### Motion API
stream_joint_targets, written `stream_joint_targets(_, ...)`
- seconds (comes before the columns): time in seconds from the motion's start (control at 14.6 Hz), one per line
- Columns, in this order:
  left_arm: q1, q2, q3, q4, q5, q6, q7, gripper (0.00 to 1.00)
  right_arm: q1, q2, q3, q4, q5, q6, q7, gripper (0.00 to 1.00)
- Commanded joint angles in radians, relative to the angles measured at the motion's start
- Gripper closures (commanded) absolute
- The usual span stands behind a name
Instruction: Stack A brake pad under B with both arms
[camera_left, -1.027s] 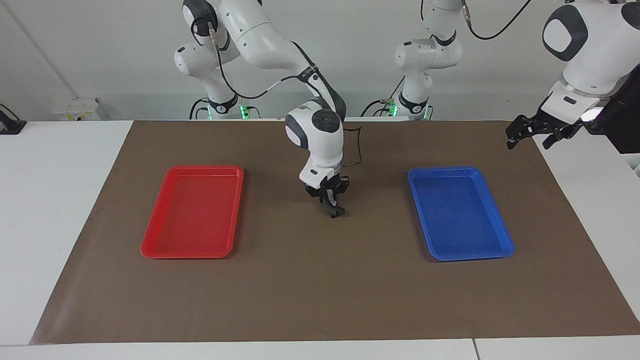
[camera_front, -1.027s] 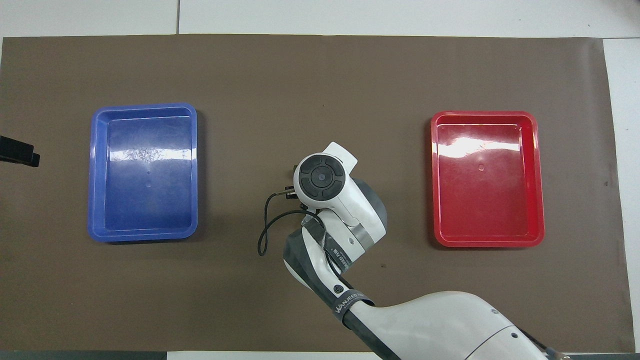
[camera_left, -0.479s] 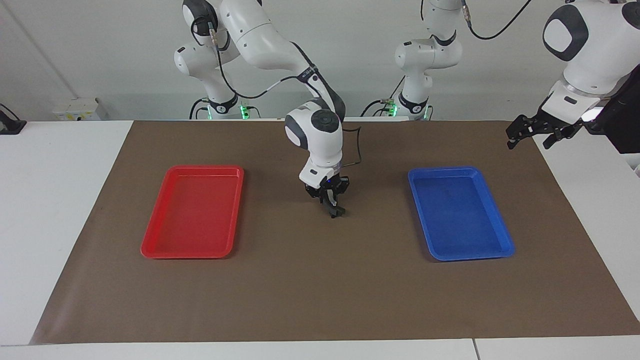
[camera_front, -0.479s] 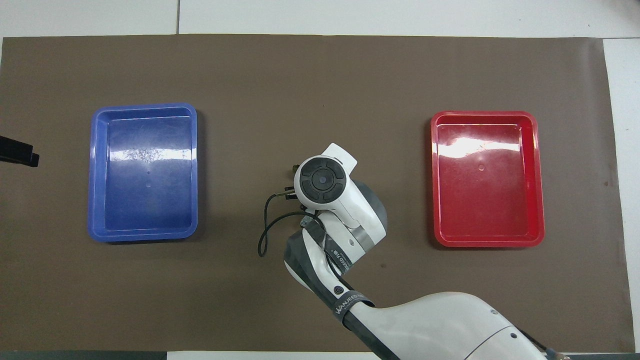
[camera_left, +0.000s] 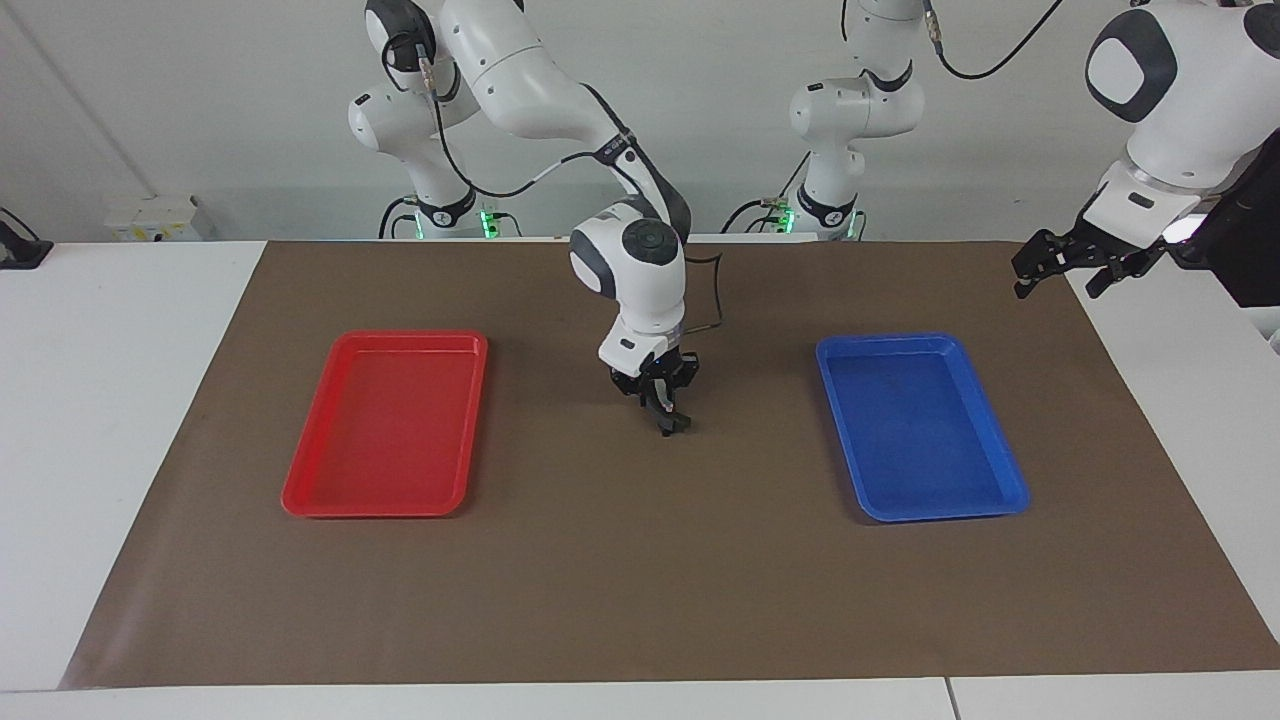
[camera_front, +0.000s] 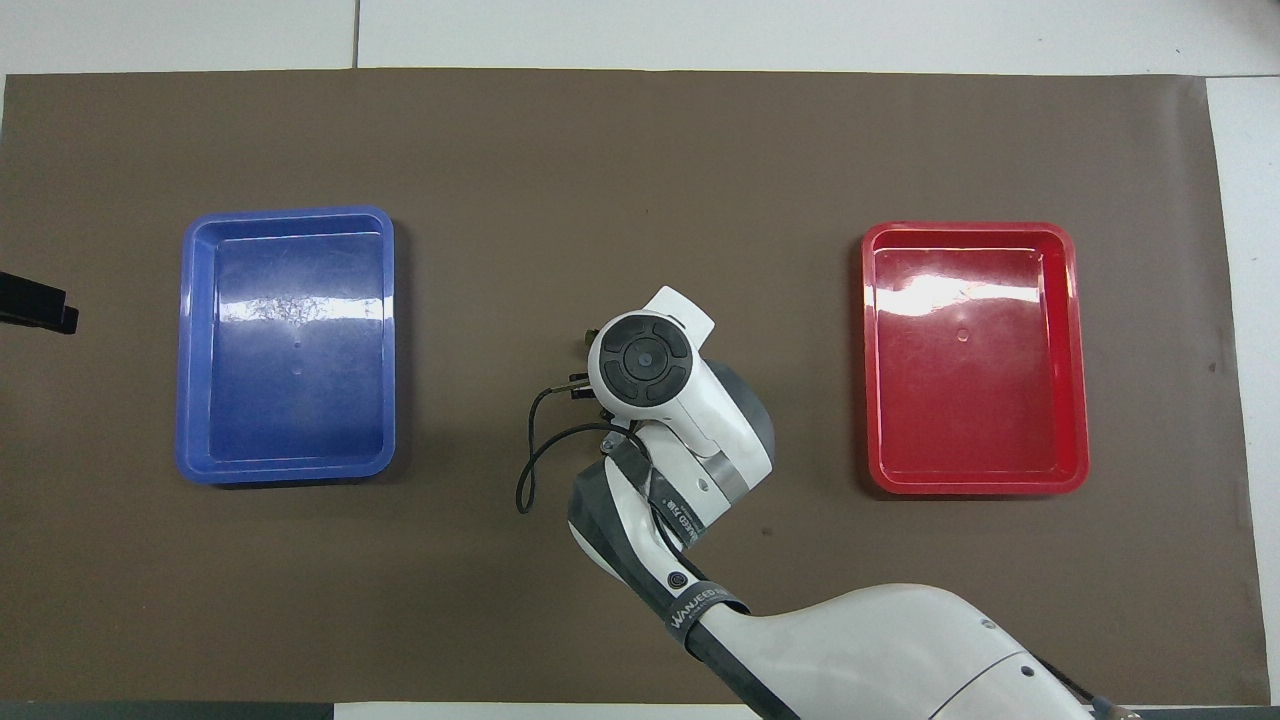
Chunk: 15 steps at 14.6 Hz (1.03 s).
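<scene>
Brown matting (camera_left: 640, 580) covers the table between a red tray (camera_left: 385, 425) and a blue tray (camera_left: 920, 425); the right gripper (camera_left: 668, 418) points down at mid-mat, pinching a small dark piece, unidentifiable; the left gripper (camera_left: 1062, 262) waits spread past the blue tray.

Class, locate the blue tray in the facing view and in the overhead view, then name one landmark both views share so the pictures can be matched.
Facing view: the blue tray lies on the brown mat, toward the left arm's end of the table.
Overhead view: the blue tray is on the same mat, again at the left arm's end, so it sits at the reverse edge of the picture.
Shared landmark: the red tray, toward the right arm's end.
</scene>
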<state>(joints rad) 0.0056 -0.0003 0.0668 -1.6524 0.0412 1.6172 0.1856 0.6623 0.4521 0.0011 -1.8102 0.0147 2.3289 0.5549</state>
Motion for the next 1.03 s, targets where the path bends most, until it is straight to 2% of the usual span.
stream_joint_targets(0.0,0.008,-0.021,-0.005,-0.015,0.009,-0.002,0.003,0.01,-0.010,-0.020,0.004,-0.024,0.007,-0.011,0.011,0.89)
stream_joint_targets(0.27,0.007,-0.021,-0.005,-0.015,0.009,-0.002,0.003,0.01,-0.018,-0.021,0.004,-0.023,0.005,-0.014,0.011,0.87)
stream_joint_targets(0.41,0.007,-0.021,-0.005,-0.015,0.009,-0.002,0.003,0.01,-0.020,-0.020,0.004,-0.023,0.007,-0.013,0.013,0.82)
stream_joint_targets(0.48,0.008,-0.021,-0.005,-0.015,0.009,-0.002,0.003,0.01,-0.020,-0.020,0.004,-0.023,0.007,-0.011,0.014,0.59)
stream_joint_targets(0.55,0.007,-0.021,-0.005,-0.015,0.009,-0.002,0.003,0.01,-0.018,-0.021,0.004,-0.024,0.007,-0.011,0.022,0.20)
stream_joint_targets(0.62,0.008,-0.021,-0.005,-0.015,0.009,-0.002,0.003,0.01,-0.015,-0.021,0.004,-0.024,0.005,-0.013,0.022,0.00)
stream_joint_targets(0.96,0.007,-0.021,-0.005,-0.015,0.009,-0.002,0.003,0.01,-0.020,-0.027,0.002,-0.011,-0.001,-0.028,0.020,0.00)
